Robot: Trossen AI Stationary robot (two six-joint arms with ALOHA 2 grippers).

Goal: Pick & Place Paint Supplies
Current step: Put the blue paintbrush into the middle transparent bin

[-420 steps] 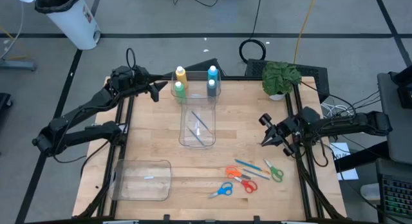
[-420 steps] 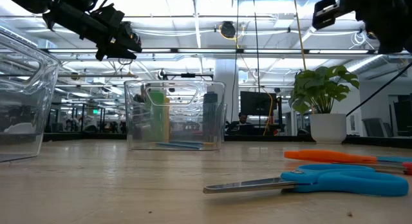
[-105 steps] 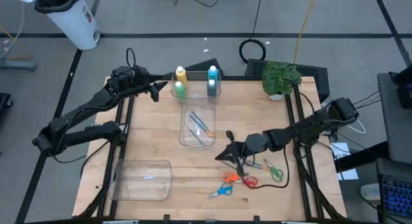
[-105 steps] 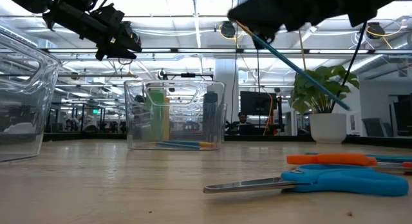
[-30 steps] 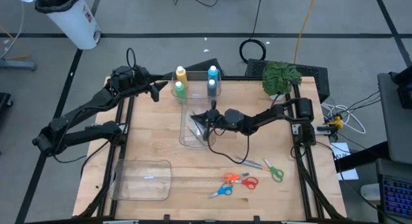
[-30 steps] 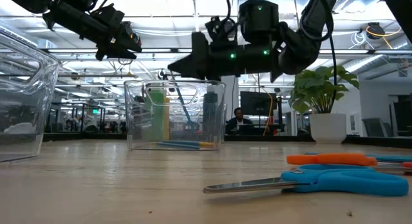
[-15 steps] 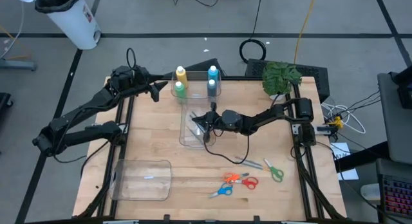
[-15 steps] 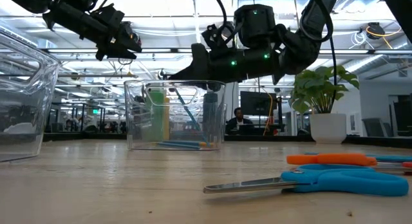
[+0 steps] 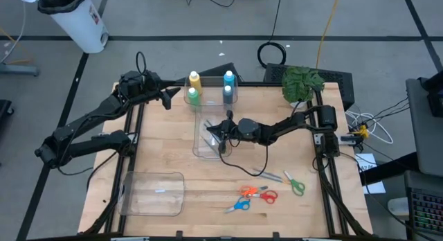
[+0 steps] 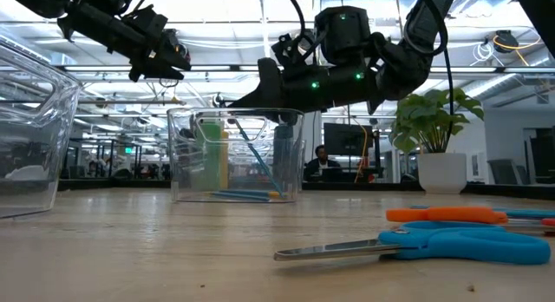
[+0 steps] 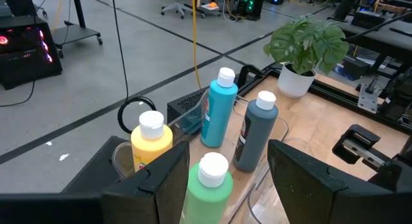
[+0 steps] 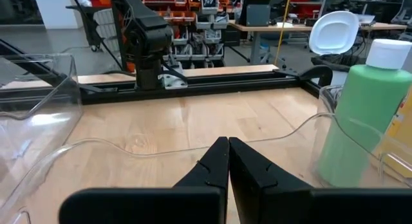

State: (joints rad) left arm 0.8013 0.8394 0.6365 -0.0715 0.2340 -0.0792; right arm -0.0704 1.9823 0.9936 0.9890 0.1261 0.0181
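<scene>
Overhead and table-level views. The right gripper [image 9: 220, 129], fingers pressed together with nothing seen between them, hangs over the right rim of the clear bin [image 9: 201, 148] at the centre of the table [image 9: 159, 154]. A blue brush [image 10: 259, 166] leans inside this bin, and more brushes [image 10: 247, 195] lie on its floor. Beyond the bin's far end stand four paint bottles: yellow [image 11: 152, 145], green [image 11: 208, 190], light blue [image 11: 219, 108] and grey-blue [image 11: 255, 132]. The left gripper [image 9: 169, 99] waits just left of the bottles, fingers parted and empty. Scissors [image 9: 259, 193] lie nearer the table's front, right of the bin.
</scene>
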